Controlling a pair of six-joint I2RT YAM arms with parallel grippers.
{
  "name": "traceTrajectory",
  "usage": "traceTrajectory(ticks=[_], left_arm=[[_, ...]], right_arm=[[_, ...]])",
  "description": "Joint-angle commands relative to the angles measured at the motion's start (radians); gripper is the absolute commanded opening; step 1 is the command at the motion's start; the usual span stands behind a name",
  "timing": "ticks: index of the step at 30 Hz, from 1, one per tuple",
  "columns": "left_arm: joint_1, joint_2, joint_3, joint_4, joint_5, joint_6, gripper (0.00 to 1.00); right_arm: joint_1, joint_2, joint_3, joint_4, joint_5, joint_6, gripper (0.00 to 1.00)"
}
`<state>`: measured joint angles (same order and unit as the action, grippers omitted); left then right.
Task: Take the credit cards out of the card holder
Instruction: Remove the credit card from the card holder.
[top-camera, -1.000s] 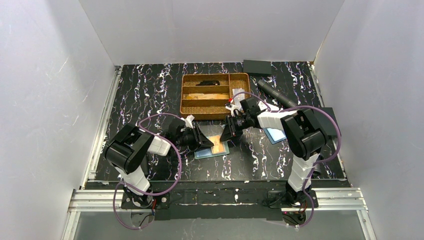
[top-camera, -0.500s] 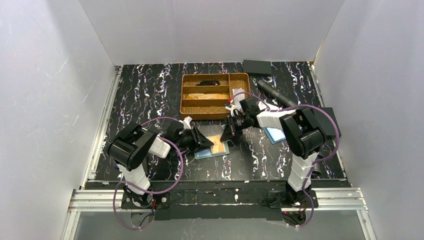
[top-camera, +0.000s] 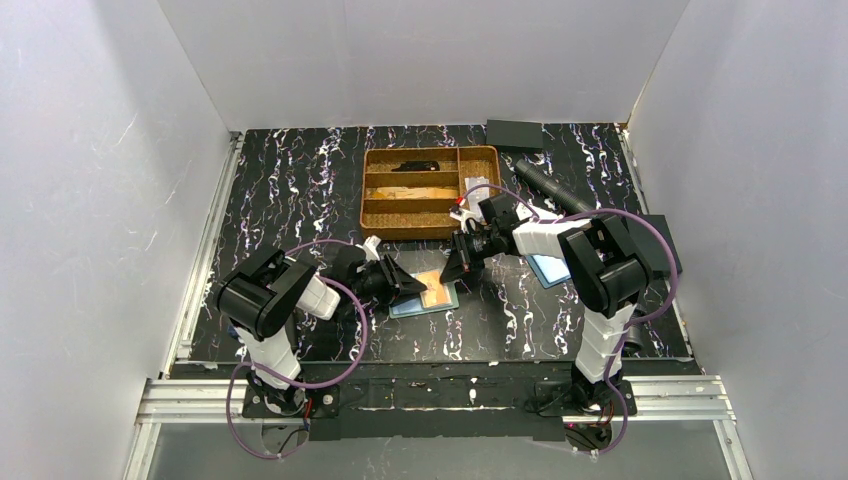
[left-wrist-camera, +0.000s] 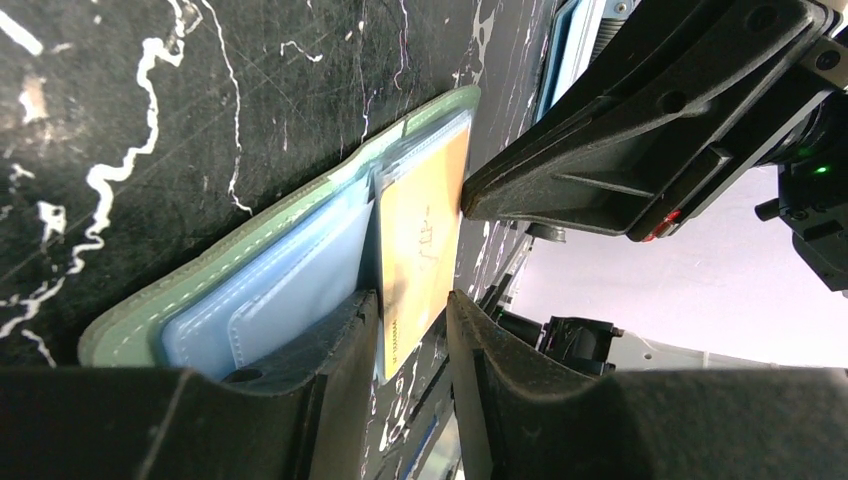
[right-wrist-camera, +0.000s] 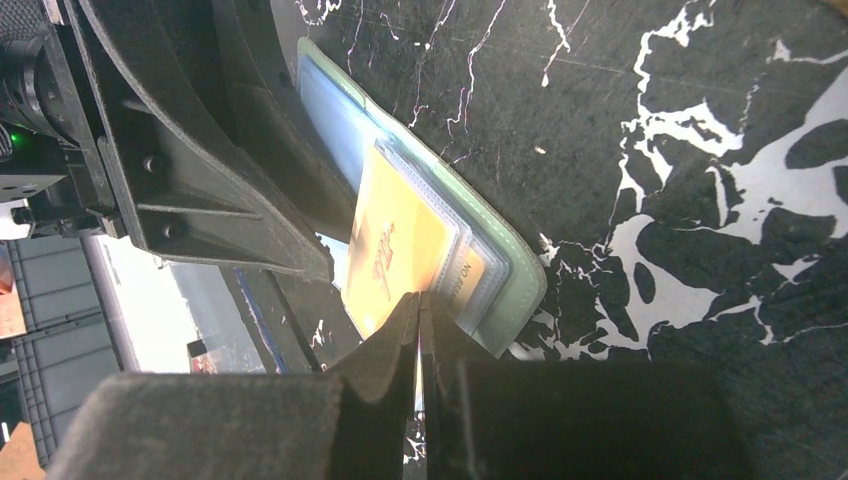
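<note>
So basically the only real change in the last second is on the right side, but going left to right: the left gripper comes at the card holder from its 9 o'clock and hasn't really budged. Its jaws stand narrow but not closed. One finger presses on the holder's pale blue pockets, and the end of the orange-gold card pokes into the gap without being squeezed. The teal holder lies open and flat on the marbled table, around the middle, at 6 o'clock from the wooden tray. It sits where it sat a second ago. The card is already partly out of its clear pocket, sticking past the holder's edge. The right gripper reaches in from about 2 o'clock, and this is the new bit: its jaws were a little apart and have now come together to a thin slit, apparently nipping the card's free edge. That probably means the grab is done and the right gripper opens again next, with the left finger pinning the holder. No dark blue card is visible from here, so whether one is tucked inside can't be told.
</note>
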<state>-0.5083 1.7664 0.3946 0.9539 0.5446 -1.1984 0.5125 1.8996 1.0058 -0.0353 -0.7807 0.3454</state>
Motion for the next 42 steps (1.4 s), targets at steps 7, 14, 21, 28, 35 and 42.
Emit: traceTrajectory(ticks=[7,14,21,28,35,42], left_arm=[[-0.009,-0.002,-0.030,-0.060,-0.064,0.008,0.26],[-0.009,0.000,-0.026,-0.060,-0.068,0.007,0.15],[-0.005,-0.015,-0.035,-0.060,-0.059,0.034,0.00],[0.019,-0.059,-0.067,-0.057,-0.023,0.076,0.00],[0.043,-0.082,-0.107,-0.057,0.005,0.091,0.00],[0.053,-0.084,-0.114,-0.057,0.025,0.104,0.00]], right_arm=[[0.063,0.033,0.005,0.040,-0.054,0.037,0.11],[0.080,0.039,0.009,0.062,-0.080,0.046,0.11],[0.080,0.032,0.020,0.015,-0.040,0.003,0.20],[0.078,0.032,0.037,-0.088,0.096,-0.060,0.26],[0.078,0.041,0.052,-0.145,0.192,-0.093,0.27],[0.078,0.051,0.063,-0.172,0.231,-0.113,0.27]])
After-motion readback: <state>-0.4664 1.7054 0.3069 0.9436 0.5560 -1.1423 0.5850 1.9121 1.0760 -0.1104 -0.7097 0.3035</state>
